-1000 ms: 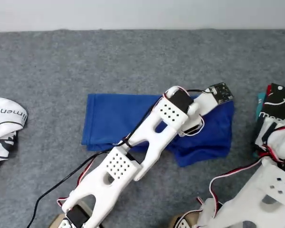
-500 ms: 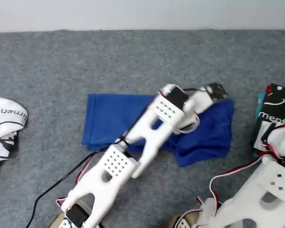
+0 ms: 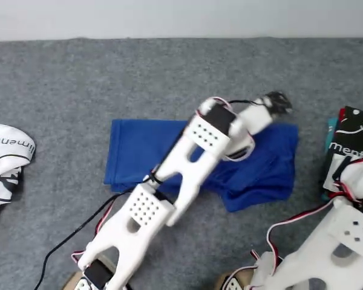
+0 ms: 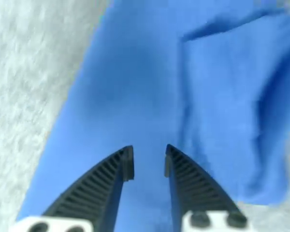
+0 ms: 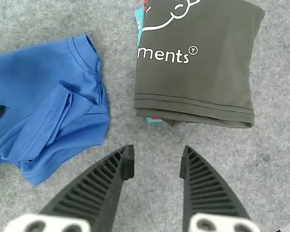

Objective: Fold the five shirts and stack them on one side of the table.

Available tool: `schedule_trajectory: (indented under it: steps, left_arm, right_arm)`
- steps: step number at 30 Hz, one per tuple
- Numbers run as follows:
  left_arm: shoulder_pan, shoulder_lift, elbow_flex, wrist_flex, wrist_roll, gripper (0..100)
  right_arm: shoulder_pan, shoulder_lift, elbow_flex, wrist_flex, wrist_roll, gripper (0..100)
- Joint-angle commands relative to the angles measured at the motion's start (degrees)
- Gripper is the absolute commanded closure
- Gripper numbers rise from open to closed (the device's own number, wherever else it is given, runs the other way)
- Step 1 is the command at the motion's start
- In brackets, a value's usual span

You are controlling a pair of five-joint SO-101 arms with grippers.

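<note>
Left arm and right arm: white moulded links with perforated vent grids. Black, red and white cables follow the joints. Left gripper and right gripper: black tapered fingers, ribbed inner faces, white bases with apparent screw recesses.

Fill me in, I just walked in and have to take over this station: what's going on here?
The left arm hangs over a partly folded blue shirt in the middle of the table, its jaws open over the cloth and gripping nothing. The right arm sits at the table's right side, jaws open and empty, beside a folded stack topped by a dark shirt. A crumpled white shirt lies at the left edge.
</note>
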Motion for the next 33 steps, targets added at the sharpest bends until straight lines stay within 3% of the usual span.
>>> schedule_trajectory:
  steps: [1, 10, 17, 24, 33]
  left_arm:
    - [5.01, -7.47, 3.82, 1.58, 0.79, 88]
    - [7.38, -8.44, 15.96, -1.58, 4.13, 88]
    - [0.26, -8.44, 20.18, -6.77, 0.7, 88]
    - [-6.59, -8.7, 12.35, -4.92, -1.23, 88]
    - [-7.3, -8.79, 3.21, 0.18, -1.14, 88]
  right_arm:
    - [0.66, -3.03, -0.35, 2.07, 0.62, 83.0]
    - [0.57, -4.35, -0.26, 2.07, 0.7, 83.0]
    - [0.57, -4.35, -0.26, 2.07, 0.7, 83.0]
    - [0.57, -4.53, -0.26, 2.07, 0.7, 83.0]
    - [0.48, -4.88, -0.26, 2.07, 0.7, 83.0]
